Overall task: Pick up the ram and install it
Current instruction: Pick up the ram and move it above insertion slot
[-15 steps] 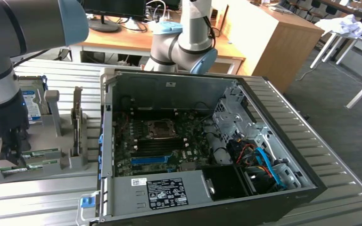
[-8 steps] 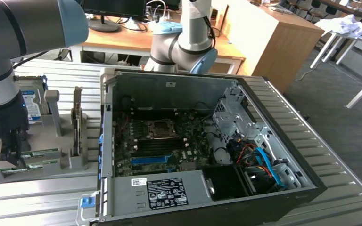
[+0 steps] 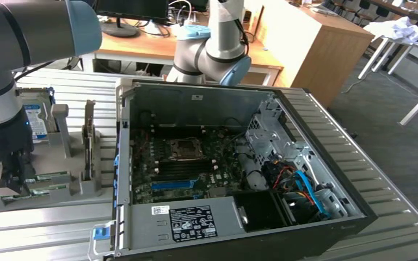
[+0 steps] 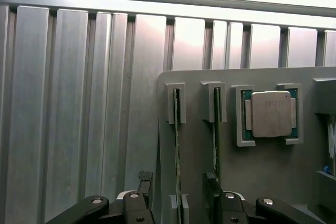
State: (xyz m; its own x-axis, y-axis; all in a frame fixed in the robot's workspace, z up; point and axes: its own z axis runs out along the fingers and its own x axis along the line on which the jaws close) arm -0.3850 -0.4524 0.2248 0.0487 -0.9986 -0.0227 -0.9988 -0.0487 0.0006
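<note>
Two hazards, likely. Hovers with the hand [image 4: 178,184] spread, pinching nothing, astride the ram [image 4: 177,129] standing edge-on in the grey holder [image 4: 262,182] between the fingers [image 4: 144,182]. Could snag one finger on the holder's edge; could drive the other finger [image 4: 211,190] into the second ram stick [image 4: 216,129] just beside it, bending it.

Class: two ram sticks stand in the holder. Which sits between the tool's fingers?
The ram farther from the processor; the open tool straddles it, while the other stick stands beside the processor.
</note>
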